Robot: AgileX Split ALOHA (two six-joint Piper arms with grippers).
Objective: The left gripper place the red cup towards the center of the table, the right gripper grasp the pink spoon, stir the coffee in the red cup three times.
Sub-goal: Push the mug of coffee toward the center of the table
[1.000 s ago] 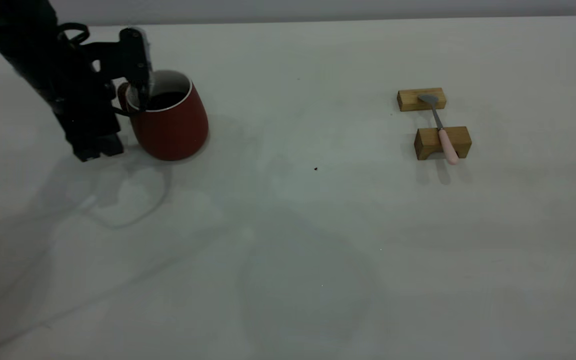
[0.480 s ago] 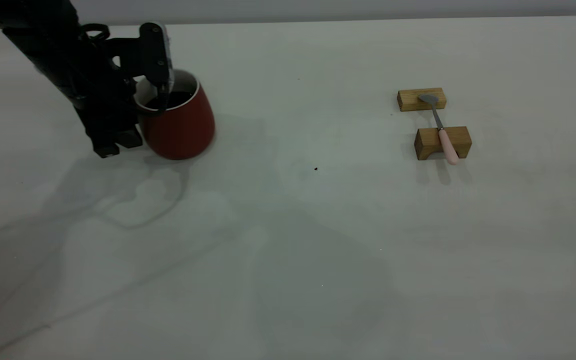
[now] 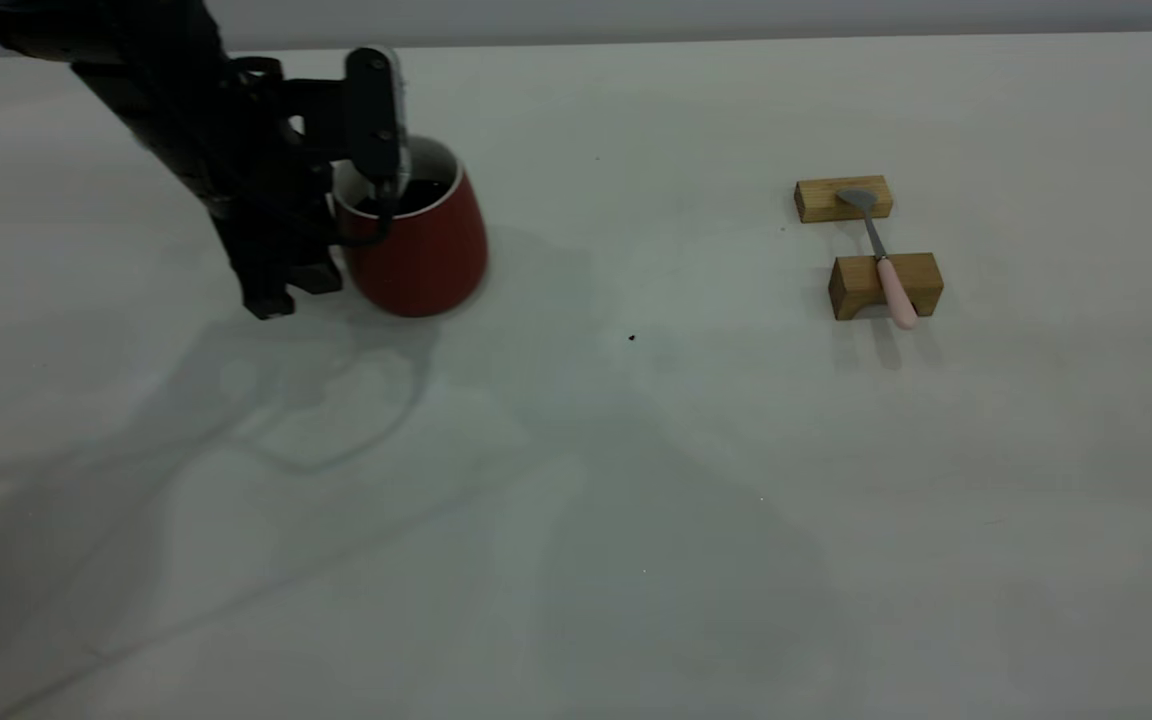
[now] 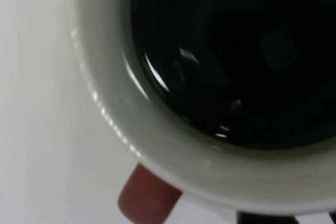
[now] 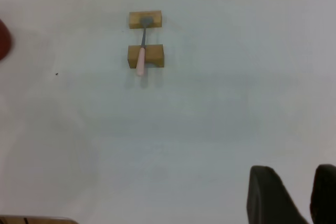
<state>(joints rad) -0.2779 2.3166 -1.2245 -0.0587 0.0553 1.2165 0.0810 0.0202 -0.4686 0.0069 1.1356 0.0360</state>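
Left gripper (image 3: 376, 190) pushes the red cup (image 3: 421, 250) along, both fingers outside by the handle. Dark coffee (image 4: 236, 56) fills the cup, at the far left of the table (image 3: 636, 500). Far to the right, the pink spoon (image 3: 884, 255) lies across two wood blocks (image 3: 884, 285).

Right gripper (image 5: 294, 195) hangs high over the table, slightly apart and holding nothing.

Dim, even light leaves the table (image 3: 636, 500) grey-white, with broad soft shadows spreading in front of the red cup (image 3: 421, 250), small glints on the coffee (image 4: 220, 77), and the cup's rim close-up and out of focus.
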